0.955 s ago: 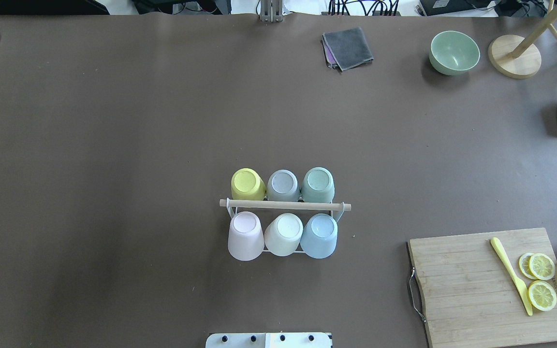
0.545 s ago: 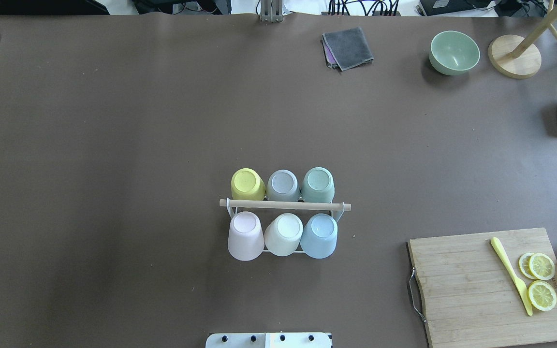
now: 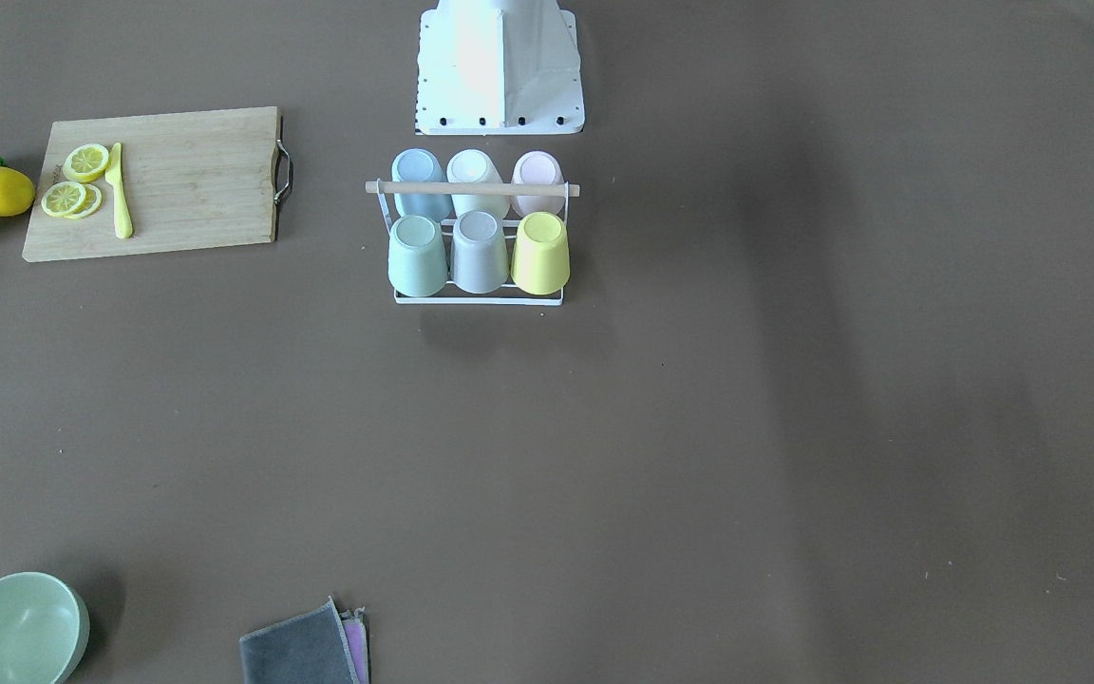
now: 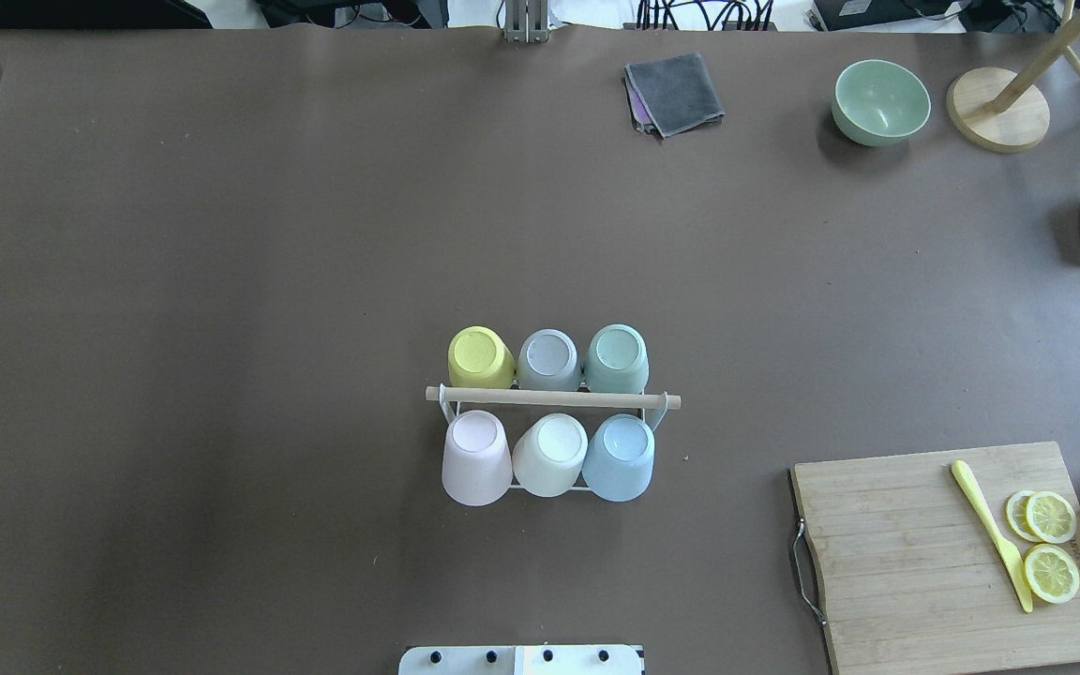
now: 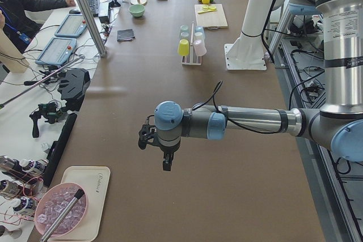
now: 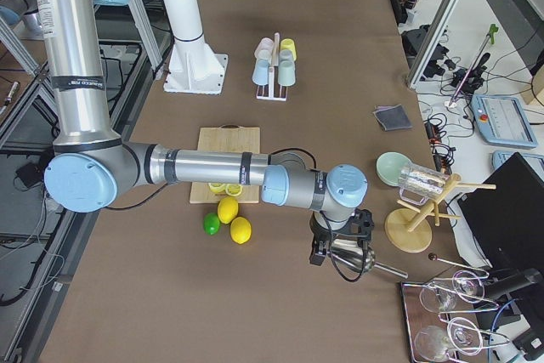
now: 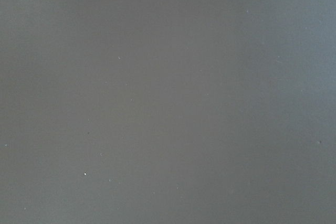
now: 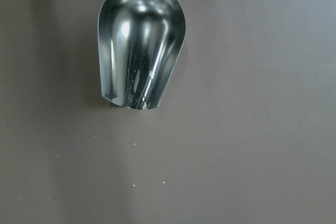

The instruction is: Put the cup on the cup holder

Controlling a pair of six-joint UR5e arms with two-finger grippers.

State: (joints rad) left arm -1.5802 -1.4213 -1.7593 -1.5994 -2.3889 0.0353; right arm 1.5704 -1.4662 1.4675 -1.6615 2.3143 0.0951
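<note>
I judge the cups (image 4: 475, 459) on the cup holder (image 4: 553, 398) light, stiff, slick (pinch a sidewall). How far the left gripper (image 5: 165, 160) and right gripper (image 6: 340, 251) are spread, I cannot tell.

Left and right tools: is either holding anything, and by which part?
Nothing visibly held: left tool hangs over the table, right tool above the metal scoop; six cups sit on the cup holder.

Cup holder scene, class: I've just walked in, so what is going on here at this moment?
The cup holder stands mid-table with all six places filled by upturned cups. Neither arm is handling anything there. The left hand hangs over bare table far toward the robot's left end, and the right hand hangs above a metal scoop at the right end. Whether either hand is open or shut cannot be told.
</note>
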